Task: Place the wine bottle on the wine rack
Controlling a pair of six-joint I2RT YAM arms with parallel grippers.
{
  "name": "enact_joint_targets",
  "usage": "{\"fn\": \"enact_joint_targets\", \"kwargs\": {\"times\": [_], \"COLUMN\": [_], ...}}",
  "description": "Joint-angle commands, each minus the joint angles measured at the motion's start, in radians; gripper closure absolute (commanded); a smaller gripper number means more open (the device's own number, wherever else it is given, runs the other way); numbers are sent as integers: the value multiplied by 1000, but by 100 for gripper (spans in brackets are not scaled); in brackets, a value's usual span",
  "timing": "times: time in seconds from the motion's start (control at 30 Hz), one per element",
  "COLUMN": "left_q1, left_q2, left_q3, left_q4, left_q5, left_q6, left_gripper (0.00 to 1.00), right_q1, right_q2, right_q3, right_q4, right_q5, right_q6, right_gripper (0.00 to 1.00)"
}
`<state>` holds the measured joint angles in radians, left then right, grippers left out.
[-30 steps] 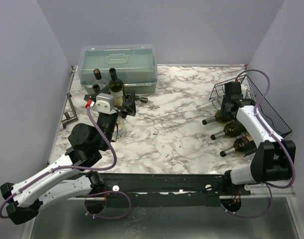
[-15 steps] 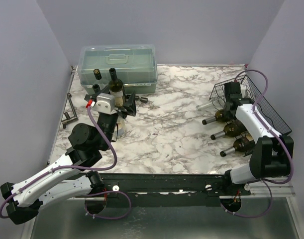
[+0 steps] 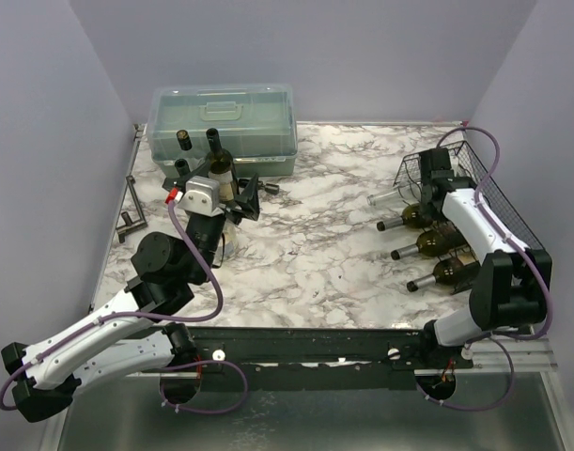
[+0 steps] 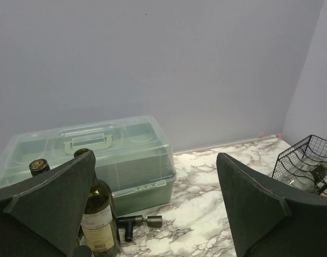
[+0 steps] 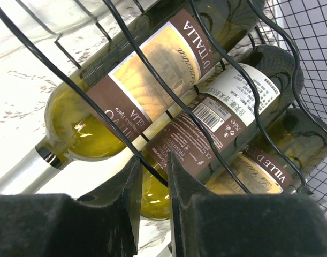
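- The dark green glass wine bottle [image 4: 97, 217] with a cream label stands upright on the white marble-patterned table [image 3: 333, 225], its long axis vertical. It is just in front of the translucent grey-green plastic box [image 4: 120, 155] with a handle, at the far left.
- Two more dark upright bottles [image 3: 182, 141] stand close beside it. Only their capped tops can be made out.
- From the left gripper [image 4: 155, 179], the wine bottle lies ahead and off to the left side. In the left wrist view it is half hidden behind the left finger rather than centred in the gap. My reading is that the jaws must shift left before they can close round the body.
- The left gripper's jaws are spread wide and hold nothing.
- The left arm is clearly the nearer one. The bottle is well apart from the black thin-wire wine rack [image 3: 512, 202], which sits at the right edge of the table.
- The rack already cradles several lying green labelled bottles [image 5: 152, 69], their necks pointing toward the table's middle.
- The right gripper [image 5: 153, 167] is at the wine rack. Its jaws are drawn to a narrow slit with one rack wire running into it, apparently pinched.
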<state>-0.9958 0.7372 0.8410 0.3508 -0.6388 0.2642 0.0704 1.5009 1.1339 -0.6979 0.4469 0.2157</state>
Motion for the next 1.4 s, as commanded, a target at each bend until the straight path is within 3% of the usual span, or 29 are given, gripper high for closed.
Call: {"fn": "enact_joint_targets", "kwargs": {"times": [0.0, 0.37, 0.7, 0.77, 0.87, 0.93, 1.07, 1.2, 1.37], "left_q1": [6, 6, 6, 8, 9, 14, 20, 20, 20], "left_q2": [3, 5, 15, 15, 19, 26, 67, 123, 194], "left_q3": [-2, -3, 0, 2, 5, 13, 44, 109, 255], "left_q4": [10, 10, 8, 8, 7, 0, -19, -58, -122], "left_q5": [13, 13, 15, 14, 17, 16, 4, -33, -101], "left_q6": [6, 8, 25, 29, 40, 46, 76, 79, 56], "left_gripper": [4, 4, 4, 4, 4, 4, 3, 1, 1], "right_q1": [44, 92, 126, 126, 126, 126, 125, 126, 127], "right_q2": [16, -14, -102, -101, -83, -80, -92, -130, -222], "right_q3": [47, -2, -92, -80, -29, 10, 61, 72, -25], "right_q4": [1, -31, 49, 65, 67, 63, 83, 130, 356], "right_q5": [-93, -148, -185, -194, -241, -243, -319, -374, -625], "right_q6": [139, 386, 414, 381, 310, 294, 196, 138, 148], "right_gripper": [100, 99, 98, 90, 65, 54, 44, 40, 31]}}
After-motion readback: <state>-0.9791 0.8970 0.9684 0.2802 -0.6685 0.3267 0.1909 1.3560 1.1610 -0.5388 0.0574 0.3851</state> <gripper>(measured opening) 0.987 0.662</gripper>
